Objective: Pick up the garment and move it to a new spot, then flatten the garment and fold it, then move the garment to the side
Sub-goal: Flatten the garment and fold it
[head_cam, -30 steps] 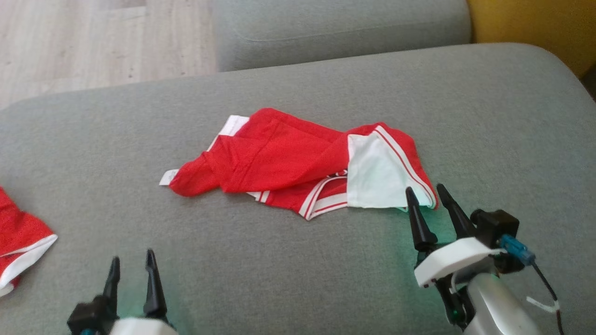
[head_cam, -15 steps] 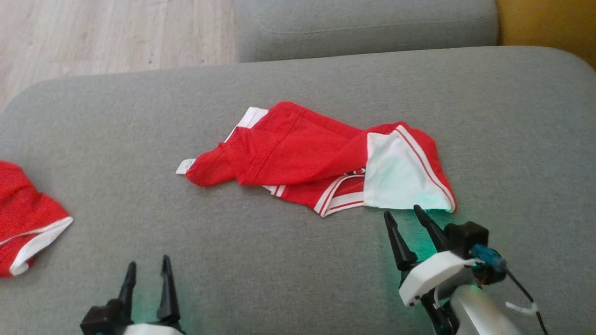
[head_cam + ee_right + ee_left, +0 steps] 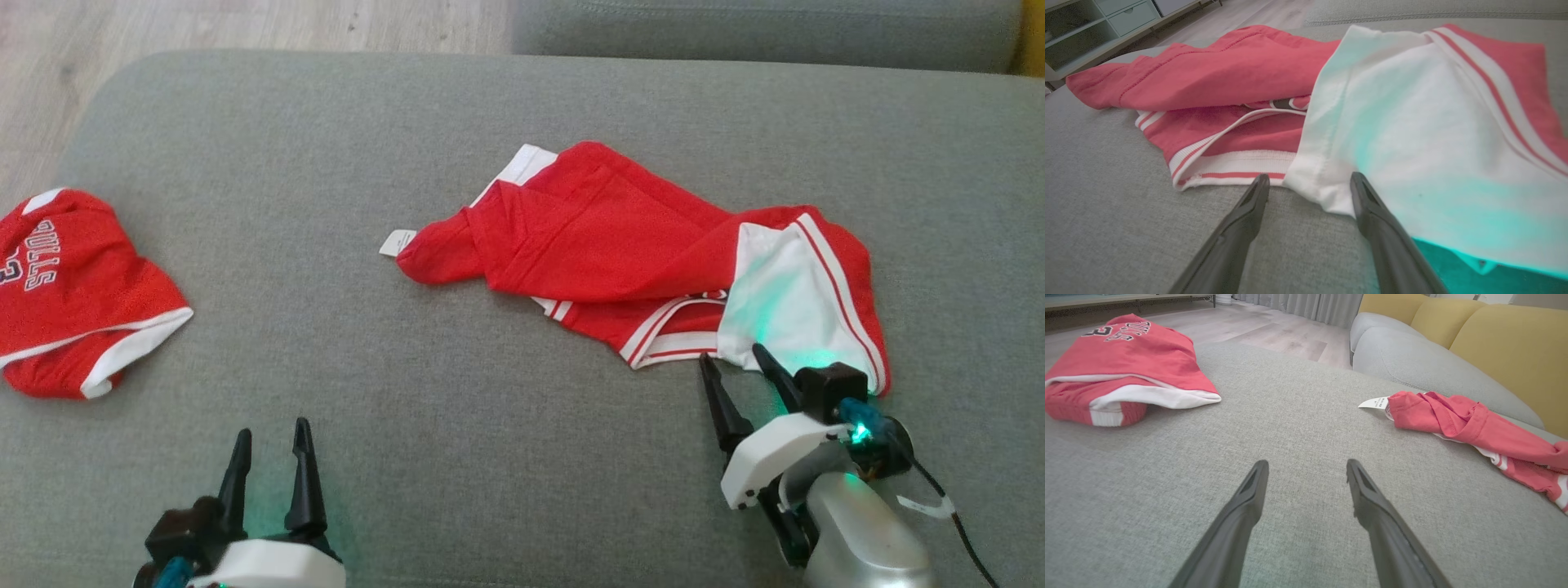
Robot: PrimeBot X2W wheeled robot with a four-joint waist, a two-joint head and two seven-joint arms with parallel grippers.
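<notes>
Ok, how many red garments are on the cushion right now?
2. The crumpled garment lies centre-right, at the right gripper; a lettered jersey sits far left. More could lie outside the frame.

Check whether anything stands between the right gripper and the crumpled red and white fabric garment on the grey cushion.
Nothing visible does. The open right gripper has its fingertips at the white corner of the crumpled red and white fabric garment, on the grey cushion.

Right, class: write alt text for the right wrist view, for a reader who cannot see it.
The right gripper, fingers open, points at the near white corner of a crumpled red and white garment lying on a grey cushion. The corner shows between the fingertips; nothing is gripped.
</notes>
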